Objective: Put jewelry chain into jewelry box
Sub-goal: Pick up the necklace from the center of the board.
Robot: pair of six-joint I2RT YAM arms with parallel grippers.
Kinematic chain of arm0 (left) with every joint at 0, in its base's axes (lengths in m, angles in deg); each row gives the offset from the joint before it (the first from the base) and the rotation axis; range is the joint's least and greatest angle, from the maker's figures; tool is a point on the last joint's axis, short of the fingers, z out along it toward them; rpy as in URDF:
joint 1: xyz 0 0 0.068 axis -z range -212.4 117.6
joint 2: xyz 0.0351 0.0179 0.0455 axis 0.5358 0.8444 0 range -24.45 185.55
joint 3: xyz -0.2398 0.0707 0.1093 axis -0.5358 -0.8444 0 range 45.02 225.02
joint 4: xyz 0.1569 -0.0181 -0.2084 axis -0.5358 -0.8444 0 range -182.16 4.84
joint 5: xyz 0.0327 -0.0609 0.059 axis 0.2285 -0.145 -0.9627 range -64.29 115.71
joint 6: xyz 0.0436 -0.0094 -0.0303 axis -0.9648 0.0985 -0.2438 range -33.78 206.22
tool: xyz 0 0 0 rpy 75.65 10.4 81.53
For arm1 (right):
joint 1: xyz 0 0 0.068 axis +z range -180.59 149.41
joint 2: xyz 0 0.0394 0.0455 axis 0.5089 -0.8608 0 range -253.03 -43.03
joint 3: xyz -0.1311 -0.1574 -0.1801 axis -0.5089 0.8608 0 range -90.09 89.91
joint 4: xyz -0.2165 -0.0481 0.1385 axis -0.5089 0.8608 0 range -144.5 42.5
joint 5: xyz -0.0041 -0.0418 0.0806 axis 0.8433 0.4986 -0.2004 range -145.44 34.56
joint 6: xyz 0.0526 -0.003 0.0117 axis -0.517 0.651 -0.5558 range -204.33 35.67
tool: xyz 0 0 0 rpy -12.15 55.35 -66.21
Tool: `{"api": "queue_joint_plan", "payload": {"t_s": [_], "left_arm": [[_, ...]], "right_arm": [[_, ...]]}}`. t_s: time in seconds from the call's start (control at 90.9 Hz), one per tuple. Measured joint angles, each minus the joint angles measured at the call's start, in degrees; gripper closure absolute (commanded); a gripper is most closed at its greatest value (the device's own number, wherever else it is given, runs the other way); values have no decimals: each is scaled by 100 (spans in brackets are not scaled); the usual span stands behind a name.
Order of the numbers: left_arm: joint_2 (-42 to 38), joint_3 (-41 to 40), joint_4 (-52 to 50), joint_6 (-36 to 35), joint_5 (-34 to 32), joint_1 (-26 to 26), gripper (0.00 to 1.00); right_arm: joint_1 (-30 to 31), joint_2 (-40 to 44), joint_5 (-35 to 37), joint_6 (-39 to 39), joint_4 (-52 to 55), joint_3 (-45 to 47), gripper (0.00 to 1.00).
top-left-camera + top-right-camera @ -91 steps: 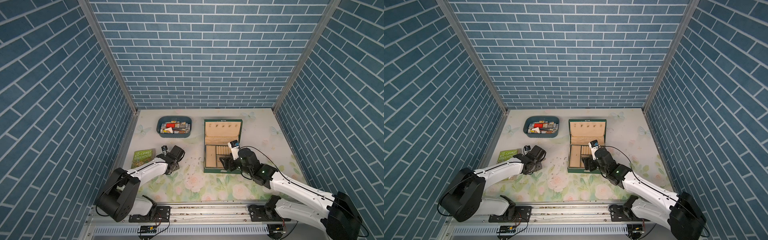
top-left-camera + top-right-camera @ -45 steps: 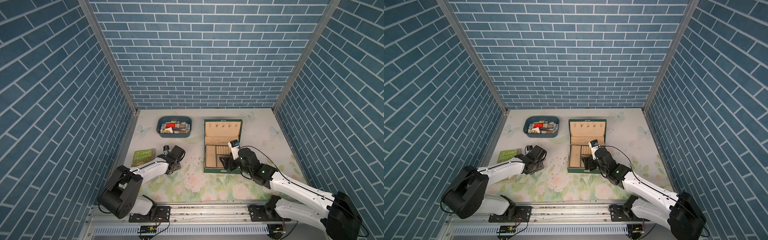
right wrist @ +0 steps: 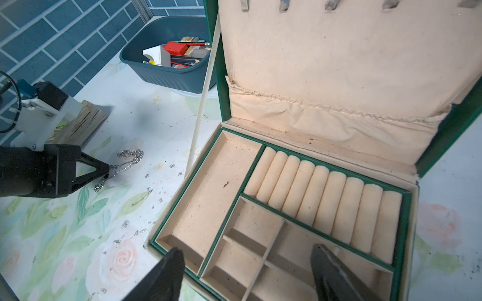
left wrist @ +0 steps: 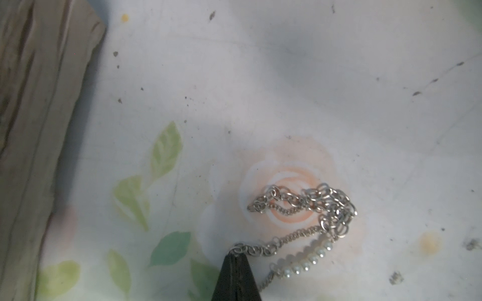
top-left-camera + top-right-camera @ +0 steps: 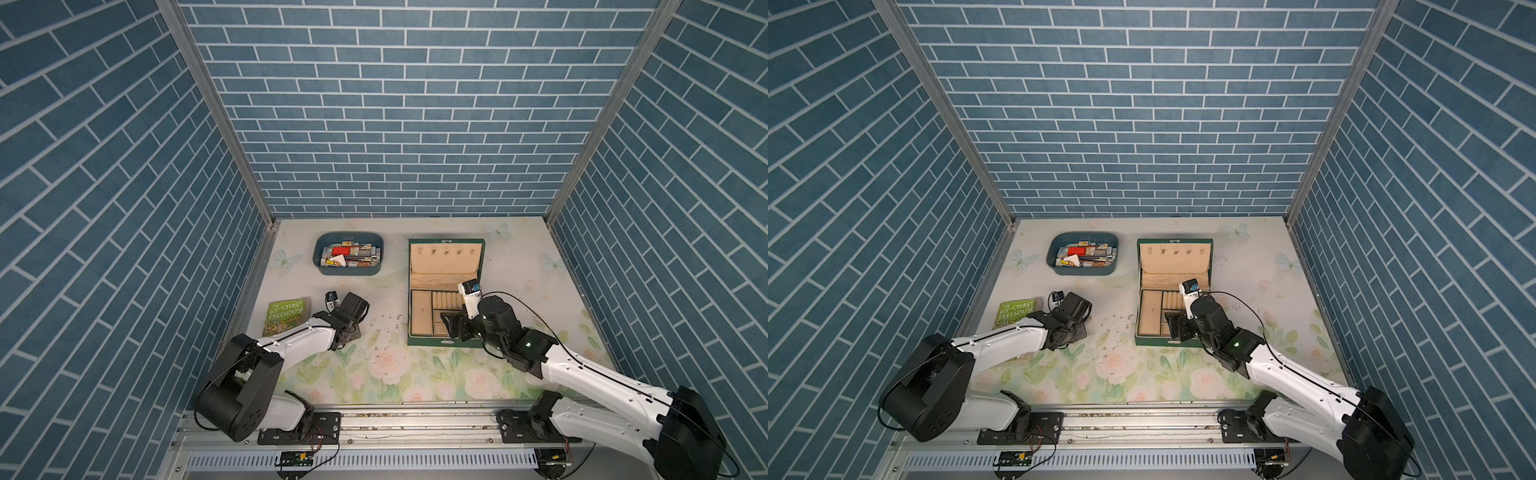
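The silvery jewelry chain (image 4: 333, 206), part pearl-beaded, lies bunched on the floral tabletop, one end nipped in my left pincer (image 4: 236, 256), well apart from the beige-lined green jewelry box (image 3: 326, 65), lid upright.

1. You are looking at a left arm (image 5: 291, 345) wearing smooth white link shells between bulky black joint housings.
2. Your right arm (image 5: 590, 374) is wearing the same white-and-black finish, and a small green light (image 5: 528, 344) is glowing on a black joint.
3. A thin black cable (image 3: 18, 99) is looping beside the left wrist.
4. Each wrist is carrying a white camera bracket (image 5: 471, 296) topped in blue. Small screws (image 3: 33, 146) are showing on the left one.
5. The left gripper (image 3: 107, 169) is showing black, open-framed triangular fingers (image 3: 88, 166).
6. The right gripper (image 3: 247, 260) is showing dark matte fingers (image 3: 161, 276), one pale-scuffed.
7. Black base plates (image 5: 299, 436) are showing bolt heads.
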Motion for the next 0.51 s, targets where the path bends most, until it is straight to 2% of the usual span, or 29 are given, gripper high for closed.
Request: {"api": "queue_joint_plan", "payload": {"t_s": [0.231, 0.374, 0.396, 0.407, 0.451, 0.506], "left_arm": [[-1272, 138, -57, -203, 238, 2, 100], [-1539, 520, -120, -374, 278, 0, 100], [-1528, 562, -131, -409, 297, 0, 93], [-1521, 581, -140, -417, 306, 0, 83], [-1438, 643, -168, -520, 356, 2, 57], [-1250, 682, -212, -634, 442, 2, 39]], "right_arm": [[0, 175, 74, 66, 66, -55, 19], [0, 227, 103, 105, 68, -76, 18], [0, 227, 101, 105, 68, -76, 18], [0, 227, 101, 105, 68, -76, 18], [2, 223, 101, 105, 70, -76, 18], [4, 214, 96, 107, 74, -83, 18]]}}
